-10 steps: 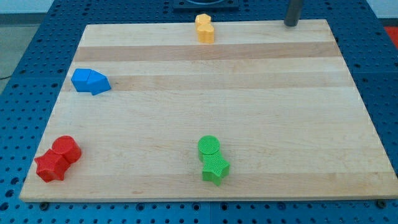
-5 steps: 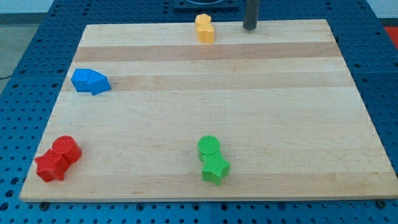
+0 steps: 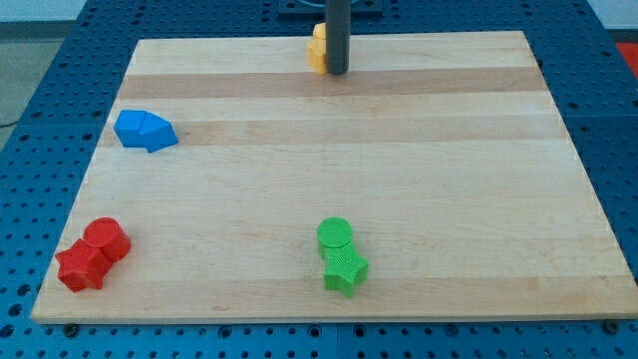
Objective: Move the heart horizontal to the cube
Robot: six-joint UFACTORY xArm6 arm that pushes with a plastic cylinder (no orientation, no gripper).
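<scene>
My tip (image 3: pixel 336 72) sits at the top of the counter (image 3: pixel 399 179), touching the right side of the yellow blocks (image 3: pixel 317 48) and hiding part of them. There are no jaws, only the rod. The blue blocks (image 3: pixel 145 131) lie far left, with red blocks (image 3: pixel 93 254) and green blocks (image 3: pixel 341 256) near the bottom.

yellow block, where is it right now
The yellow block sits at the board's top edge near the middle of the view, with my tip right beside it on the view's right, partly covering it.

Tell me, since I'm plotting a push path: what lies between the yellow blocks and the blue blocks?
Nothing: the camera view shows bare board between the yellow blocks and the blue blocks. My tip sits at the yellow blocks' right.
</scene>
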